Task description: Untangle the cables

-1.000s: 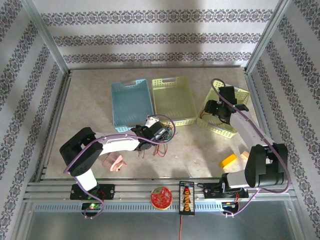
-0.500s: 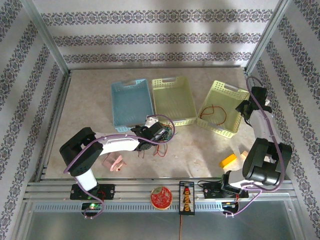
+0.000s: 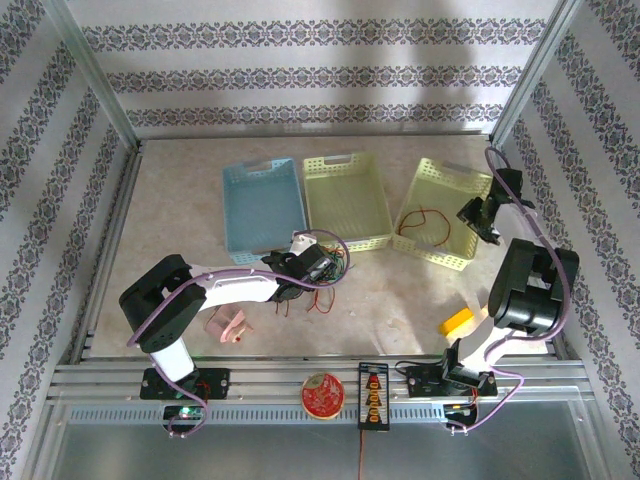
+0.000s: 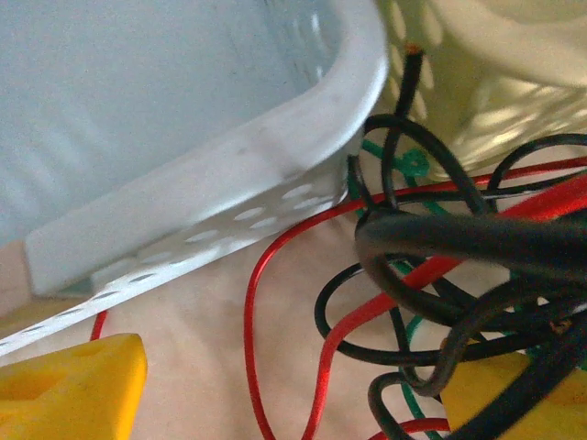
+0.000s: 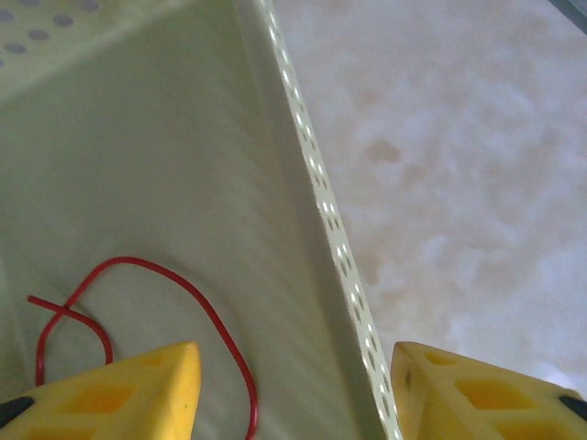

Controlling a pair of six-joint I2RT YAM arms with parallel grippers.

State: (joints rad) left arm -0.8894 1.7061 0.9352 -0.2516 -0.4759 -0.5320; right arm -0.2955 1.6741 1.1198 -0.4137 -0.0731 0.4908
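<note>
Sorting by colour (my guess).
My left gripper (image 4: 293,394) gapes amid cables (image 4: 413,275); right gripper (image 5: 293,385), released, straddles yellow basket (image 5: 312,183) wall, red cable (image 5: 211,321) inside.

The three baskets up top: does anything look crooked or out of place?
Yes. The right yellow-green basket sits skewed, while the blue basket and middle basket line up squarely. A knot of cables also lies on the table at the blue basket's near corner.

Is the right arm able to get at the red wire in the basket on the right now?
Probably yes. The right gripper is open over the wall of the basket, and the red wire lies loose on its floor close by, with nothing on top. It must only clear that wall.
</note>
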